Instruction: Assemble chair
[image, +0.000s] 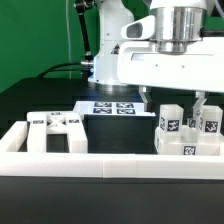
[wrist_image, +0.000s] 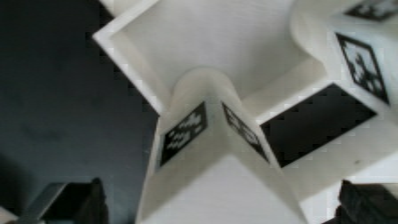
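Several white chair pieces with black-and-white tags lie at the exterior view's right, among them an upright block (image: 169, 124) and another (image: 210, 124). A flat slotted chair piece (image: 55, 127) lies at the exterior view's left. My gripper (image: 172, 106) hangs over the right group, with its fingers straddling the upright block. In the wrist view a tagged white wedge-shaped piece (wrist_image: 217, 140) fills the space between my dark fingertips (wrist_image: 79, 202). My gripper (wrist_image: 222, 205) is open, with a gap showing between the piece and each finger. Where the pieces touch each other is hidden.
The long low white border rail (image: 110, 165) runs along the front. The marker board (image: 112, 108) lies on the black table behind the pieces. The robot's base (image: 105, 60) stands at the back against a green backdrop.
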